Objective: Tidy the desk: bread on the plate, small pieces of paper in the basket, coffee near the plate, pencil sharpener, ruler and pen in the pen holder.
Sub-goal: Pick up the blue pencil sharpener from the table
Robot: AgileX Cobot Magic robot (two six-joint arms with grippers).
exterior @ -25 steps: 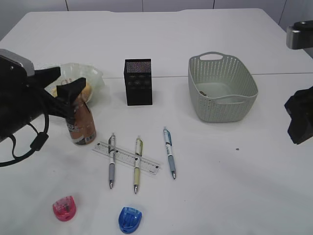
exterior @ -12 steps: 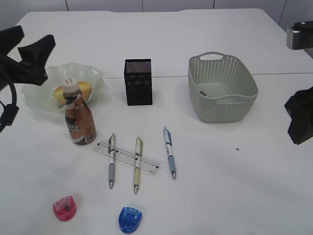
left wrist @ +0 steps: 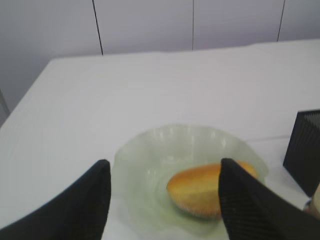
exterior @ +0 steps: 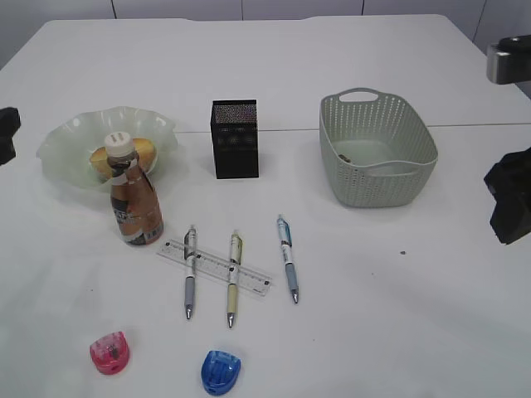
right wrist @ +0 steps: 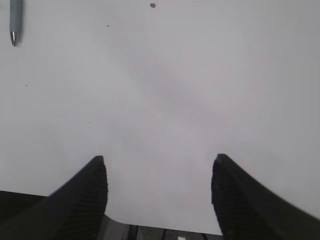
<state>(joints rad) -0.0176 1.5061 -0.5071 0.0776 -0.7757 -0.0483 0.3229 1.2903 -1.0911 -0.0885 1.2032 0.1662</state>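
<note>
Bread [exterior: 139, 152] plated, coffee [exterior: 135, 201] beside the plate [exterior: 62, 143]; both grippers [left wrist: 165, 200] [right wrist: 157, 192] gape empty (stationery awaits the pen holder [exterior: 234, 138]).

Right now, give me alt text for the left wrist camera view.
An oval golden-brown bread lies in a pale green ruffled plate on a white desk, framed by the open, empty left gripper. A black mesh pen holder shows at the right edge.

No legible text: coffee [exterior: 137, 207] label and ruler [exterior: 217, 267] markings too small.
</note>
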